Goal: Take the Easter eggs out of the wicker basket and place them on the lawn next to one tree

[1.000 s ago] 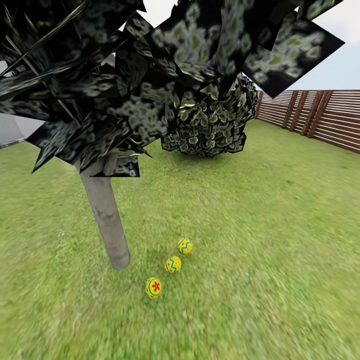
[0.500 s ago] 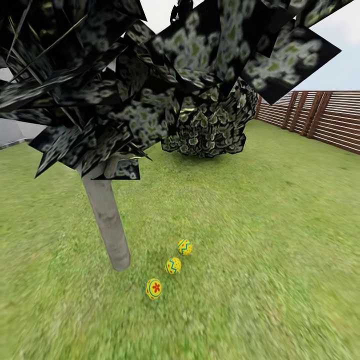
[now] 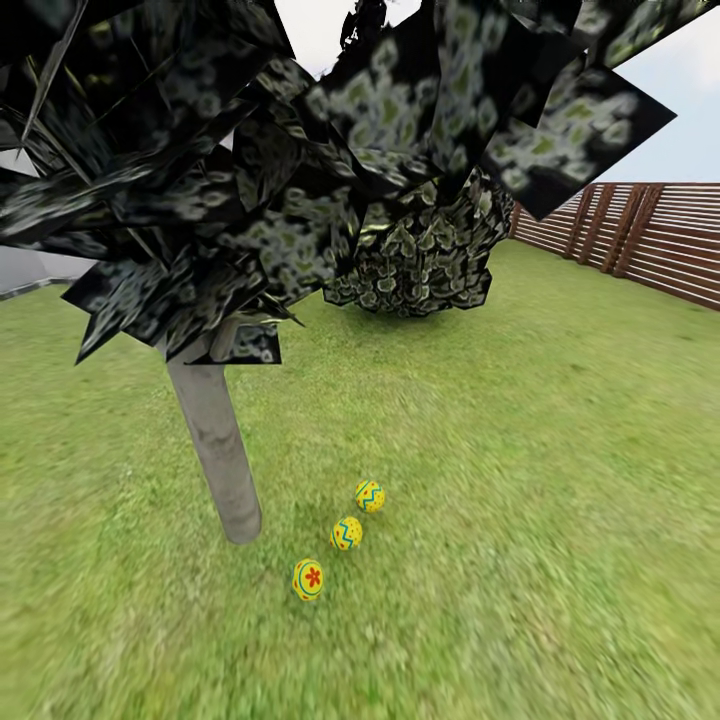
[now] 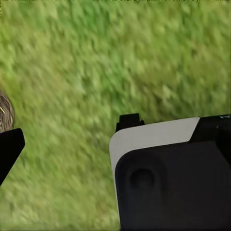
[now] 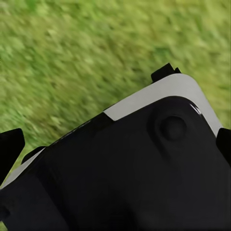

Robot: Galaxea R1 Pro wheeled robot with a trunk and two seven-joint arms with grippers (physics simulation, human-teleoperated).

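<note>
Three yellow Easter eggs lie in a short row on the lawn (image 3: pixel 520 480) just right of the tree's pale grey trunk (image 3: pixel 215 450). The flower egg (image 3: pixel 308 579) is nearest me. Two zigzag eggs (image 3: pixel 347 532) (image 3: pixel 370 496) lie beyond it. Dark speckled leaves (image 3: pixel 250 150) hang over the trunk. The wicker basket shows at the left wrist view's left edge. My left gripper (image 4: pixel 115 144) and right gripper (image 5: pixel 115 144) point down at grass over my white and black body, fingers spread to the pictures' edges, nothing between them.
A second leafy tree (image 3: pixel 420 250) stands farther back on the grass. The brown slat fence (image 3: pixel 640 235) runs along the right. A grey-brown patch (image 4: pixel 4 111) at the left wrist view's edge is the wicker basket.
The whole picture has drifted a few pixels, so the camera moved slightly. The eggs lie where they were beside the trunk.
</note>
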